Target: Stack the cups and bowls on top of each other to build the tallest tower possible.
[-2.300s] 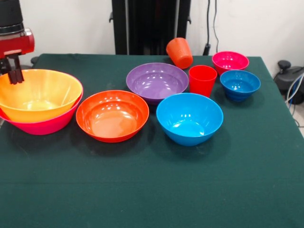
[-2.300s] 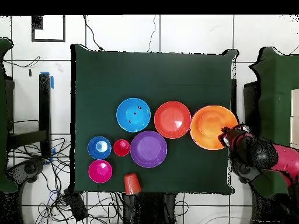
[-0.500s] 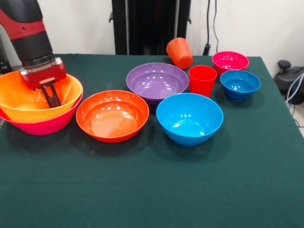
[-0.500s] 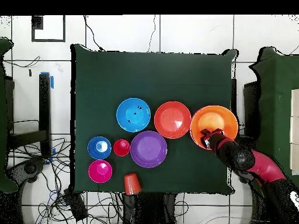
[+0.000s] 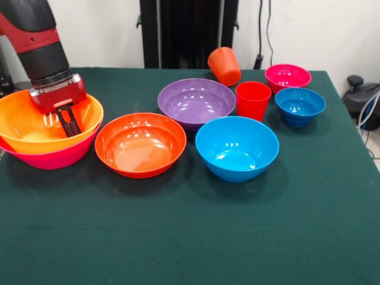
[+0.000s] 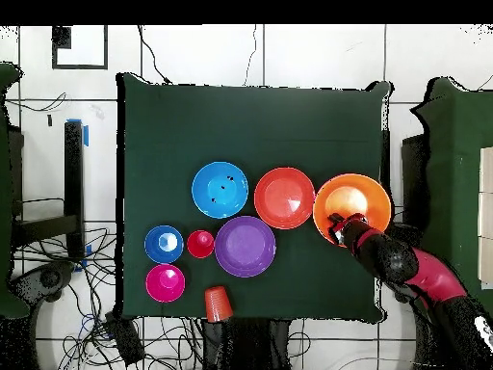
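The big yellow-orange bowl (image 5: 24, 127) sits nested in the big pink bowl (image 5: 53, 157) at the table's left. My gripper (image 5: 68, 122) hangs inside the yellow-orange bowl near its right wall, closed and empty; it also shows in the overhead view (image 6: 339, 227). A red-orange bowl (image 5: 141, 144), the purple bowl (image 5: 196, 102) and the medium blue bowl (image 5: 237, 148) stand apart in the middle. The red cup (image 5: 253, 100) stands upright. The orange cup (image 5: 224, 65) lies tipped at the back. The small magenta bowl (image 5: 288, 77) and small blue bowl (image 5: 300, 105) are at the right.
The green table (image 5: 190, 237) has a wide bare strip along its front. The robot's dark pedestal (image 5: 187, 29) stands behind the orange cup. In the overhead view the nested bowls (image 6: 358, 193) lie close to the table's right edge.
The gripper has swung from the yellow-orange bowl's back left rim to inside the bowl near its right wall. In the last half second it shifted slightly right. No bowl or cup moved.
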Robot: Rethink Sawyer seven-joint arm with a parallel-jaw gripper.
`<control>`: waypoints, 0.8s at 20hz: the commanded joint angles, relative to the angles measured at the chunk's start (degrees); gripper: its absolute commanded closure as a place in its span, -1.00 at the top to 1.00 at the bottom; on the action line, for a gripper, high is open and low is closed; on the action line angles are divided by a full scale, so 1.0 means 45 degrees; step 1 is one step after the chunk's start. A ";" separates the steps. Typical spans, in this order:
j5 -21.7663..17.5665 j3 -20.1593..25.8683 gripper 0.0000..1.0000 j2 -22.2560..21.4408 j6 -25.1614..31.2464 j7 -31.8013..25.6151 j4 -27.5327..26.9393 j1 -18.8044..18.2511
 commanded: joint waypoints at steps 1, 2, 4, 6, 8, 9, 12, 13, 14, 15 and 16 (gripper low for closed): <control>-0.0237 -0.0144 -1.00 0.1111 0.0125 -0.0182 -0.1516 0.0641; -0.0235 -0.0153 -1.00 0.1135 0.0116 -0.0203 -0.1526 0.0584; -0.0202 -0.0191 -1.00 0.1114 0.0224 -0.0217 -0.1573 0.0599; -0.0205 -0.0473 -1.00 0.0908 0.0454 -0.0033 -0.1614 0.0771; -0.0163 -0.0766 -1.00 0.0822 0.0668 0.0208 -0.1724 0.0952; -0.0118 -0.0929 -1.00 0.0787 0.0804 0.0372 -0.1805 0.1086; -0.0007 -0.1171 -1.00 0.0909 0.1095 0.0499 -0.2054 0.1235; 0.0007 -0.1146 -1.00 0.0909 0.1101 0.0401 -0.2050 0.1209; 0.0010 -0.1182 -1.00 0.0601 0.1281 0.0332 -0.2009 0.1300; 0.0008 -0.1195 -1.00 0.0364 0.1376 0.0302 -0.1912 0.1325; 0.0032 -0.1219 -1.00 -0.0080 0.1633 0.0259 -0.1799 0.1401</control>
